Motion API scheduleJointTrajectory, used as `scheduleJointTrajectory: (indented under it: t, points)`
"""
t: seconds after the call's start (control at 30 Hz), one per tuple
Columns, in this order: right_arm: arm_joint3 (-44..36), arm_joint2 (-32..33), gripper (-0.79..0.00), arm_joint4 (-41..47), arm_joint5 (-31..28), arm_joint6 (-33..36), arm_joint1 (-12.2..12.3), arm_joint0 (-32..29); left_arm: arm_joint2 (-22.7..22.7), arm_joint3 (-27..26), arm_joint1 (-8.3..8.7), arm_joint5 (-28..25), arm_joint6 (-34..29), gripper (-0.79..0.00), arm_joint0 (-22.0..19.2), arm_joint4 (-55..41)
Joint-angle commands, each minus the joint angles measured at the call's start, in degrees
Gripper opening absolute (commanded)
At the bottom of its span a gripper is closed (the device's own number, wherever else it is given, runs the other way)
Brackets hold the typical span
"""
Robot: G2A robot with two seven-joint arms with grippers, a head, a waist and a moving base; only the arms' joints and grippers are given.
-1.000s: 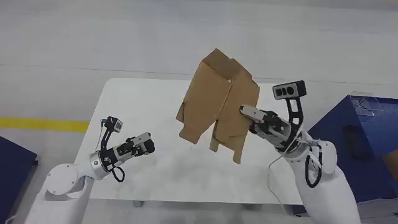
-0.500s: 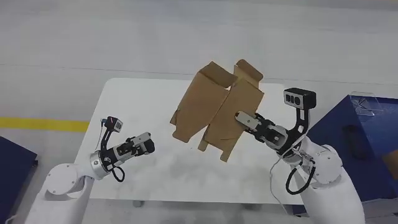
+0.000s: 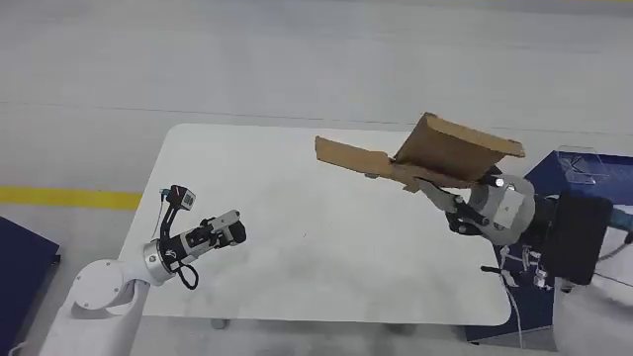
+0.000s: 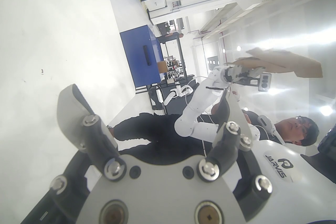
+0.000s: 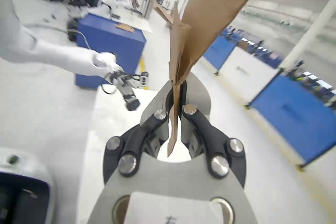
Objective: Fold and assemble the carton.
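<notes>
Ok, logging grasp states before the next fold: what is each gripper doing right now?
Left gripper: open, holding nothing.
Right gripper: shut on the carton.

Bright, even light here; I get white glare from ceiling lamps (image 4: 326, 110) around the brown cardboard carton (image 4: 287, 62).
</notes>
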Motion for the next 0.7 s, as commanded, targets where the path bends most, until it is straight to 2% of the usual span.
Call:
scheduleJointTrajectory:
  t: [0.0,0.1,0.17,0.27,0.33,0.4,0.5,0.6,0.67]
  points:
    - [-3.1,0.4,-0.785,-16.8,0.2,-7.8,0.0,-0.2,0.0,0.0,0.00,0.0,0.0,0.000,0.0,0.0]
    - [-3.1,-1.2,-0.785,-38.8,0.2,-21.9,0.6,1.8,0.0,0.0,0.00,0.0,0.0,0.000,0.0,0.0]
    - [-3.1,-3.2,-0.785,-55.0,2.8,-32.6,1.1,2.4,0.0,0.0,0.00,0.0,0.0,0.000,0.0,0.0]
    - [-3.1,-8.2,-0.785,-79.2,14.5,-49.6,2.4,-2.0,0.0,0.0,0.00,0.0,0.0,0.000,0.0,0.0]
    - [-3.1,-10.2,-0.785,-91.7,24.0,-57.0,3.1,-7.0,0.0,0.0,0.00,0.0,0.0,0.000,0.0,0.0]
    - [-3.1,-11.0,-0.785,-99.1,32.7,-60.6,3.4,-11.7,0.0,0.0,0.00,0.0,0.0,0.000,0.0,0.0]
    - [-3.1,-11.5,-0.785,-105.4,41.0,-62.8,3.7,-16.9,0.0,0.0,0.00,0.0,0.0,0.000,0.0,0.0]
    - [-3.1,-12.0,-0.785,-109.0,45.9,-63.6,3.9,-20.0,0.0,0.0,0.00,0.0,0.0,0.000,0.0,0.0]
    - [-3.1,-12.2,-0.785,-108.1,47.2,-63.2,3.8,-21.1,0.0,0.0,0.00,0.0,0.0,0.000,0.0,0.0]
